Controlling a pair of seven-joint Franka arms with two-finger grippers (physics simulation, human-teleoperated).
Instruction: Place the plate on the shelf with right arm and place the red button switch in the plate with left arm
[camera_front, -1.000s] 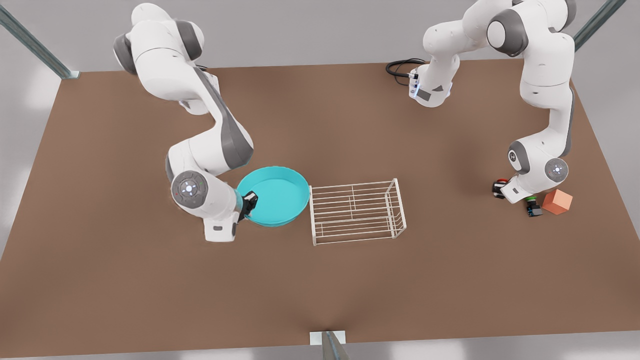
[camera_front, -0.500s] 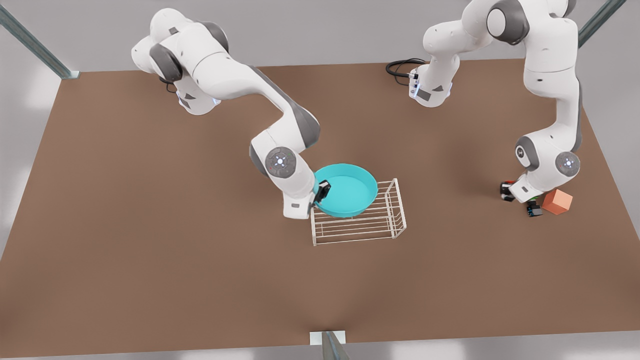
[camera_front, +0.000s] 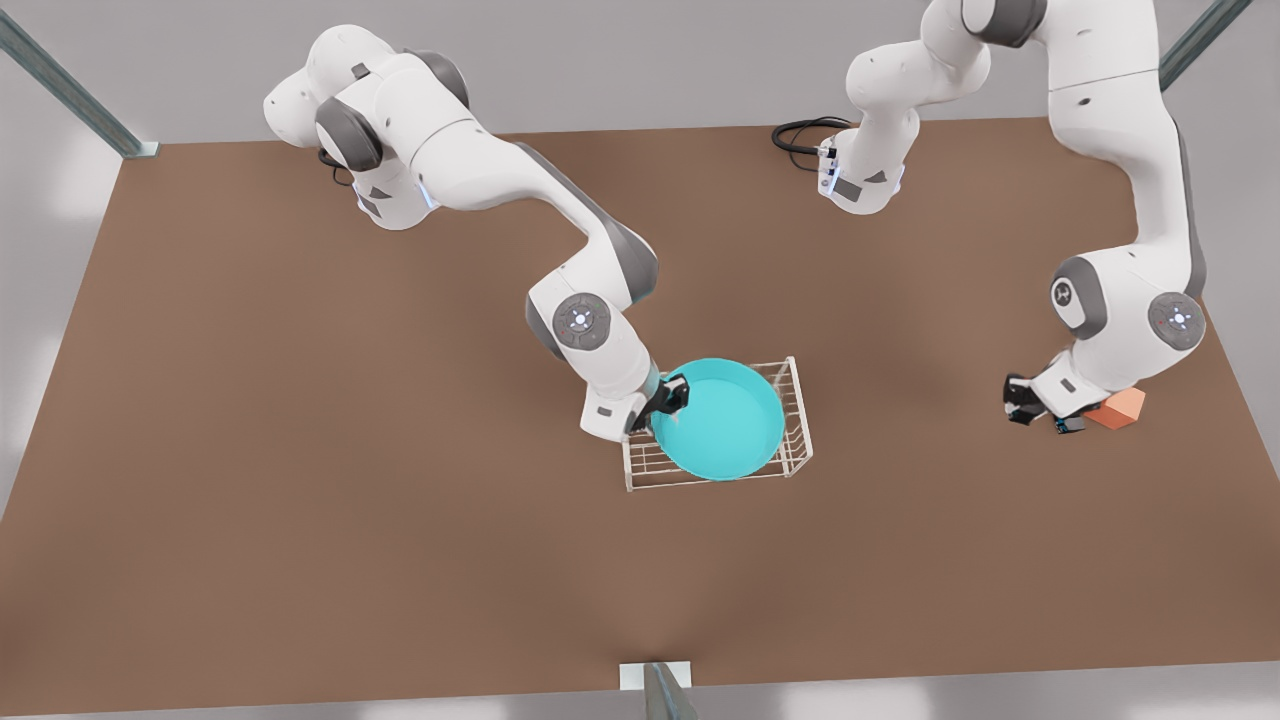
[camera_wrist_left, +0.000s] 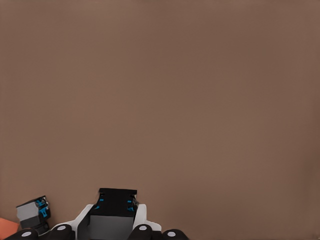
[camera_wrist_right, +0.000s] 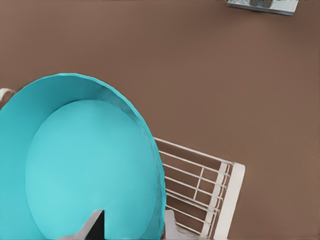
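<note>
Plate (camera_front: 725, 425) smooth matt turquoise; shelf (camera_front: 795, 415) white wire; table (camera_front: 300, 480) matt brown.

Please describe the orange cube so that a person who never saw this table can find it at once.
Look at the brown table, at the front view's right edge, where one white arm bends down. The orange cube sits just beside the left gripper. It is plain, bright orange and boxy, unlike the small dark switch next to it.

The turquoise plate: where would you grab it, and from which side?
Probably by the raised rim, one finger inside and one outside: the plate is too wide to span. Come from the front view's left, away from the shelf and its upright end frame, as the right end effector grips it. The left end effector holds the red button switch by the orange cube.
</note>
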